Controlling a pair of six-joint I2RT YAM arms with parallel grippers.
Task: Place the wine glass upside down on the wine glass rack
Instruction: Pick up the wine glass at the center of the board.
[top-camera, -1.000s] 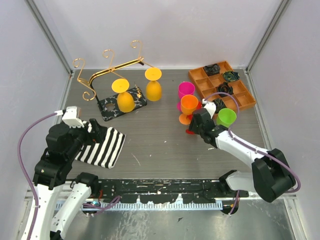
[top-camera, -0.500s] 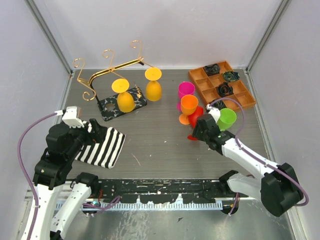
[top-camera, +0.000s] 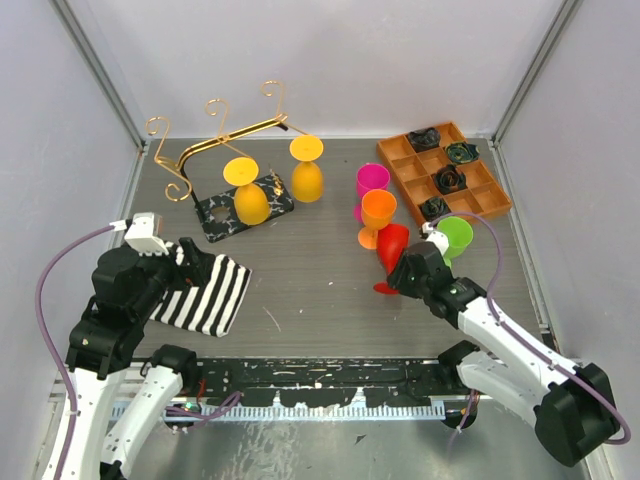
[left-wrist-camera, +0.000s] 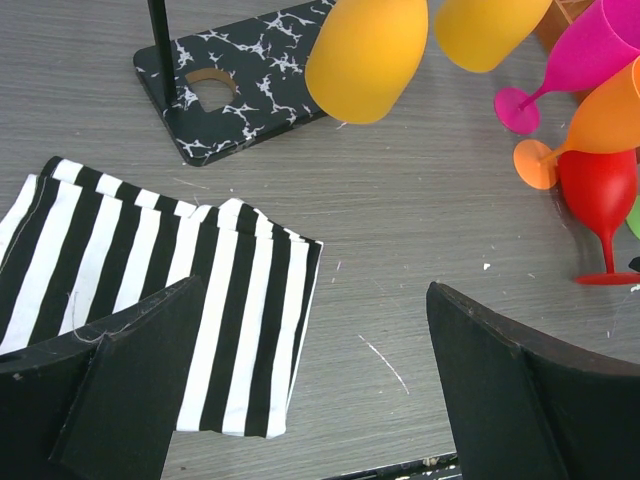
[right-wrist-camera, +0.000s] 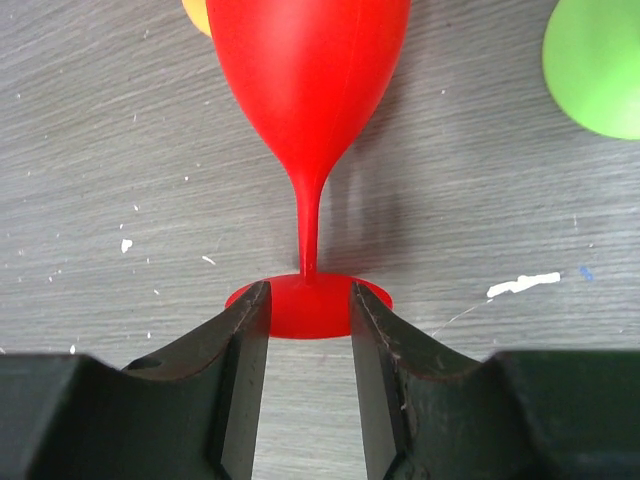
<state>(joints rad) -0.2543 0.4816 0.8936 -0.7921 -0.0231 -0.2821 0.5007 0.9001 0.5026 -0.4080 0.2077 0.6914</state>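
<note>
Right arm has drawn back toward the bottom of the top view. A second ago its wrist covered most of the red glass (right-wrist-camera: 305, 90); now the bowl shows clear, right of centre. The right gripper (right-wrist-camera: 308, 300) has narrowed over the same second. The left arm hasn't budged. I read this as a partial close before the pick, so the task is not yet at the grasp: the glass stands foot-down on the table and is not lifted. In the right wrist view the foot sits low centre and the stem runs straight up the middle of the gap. The jaws are partway closed, the gap wider than the stem, and neither finger touches it. Both fingertips overlap the outer edges of the foot, but I can't tell whether they rest on it. Nothing is gripped as far as I can see. The rack (top-camera: 235, 135) is in the upper left of the top view, well apart from the red glass, with two yellow glasses (top-camera: 248, 195) at it, foot-up. Orange, pink and green glasses crowd just beside the red one. The left gripper (left-wrist-camera: 310, 380) hangs wide open over the striped cloth (left-wrist-camera: 150, 270) at lower left, holding nothing.
</note>
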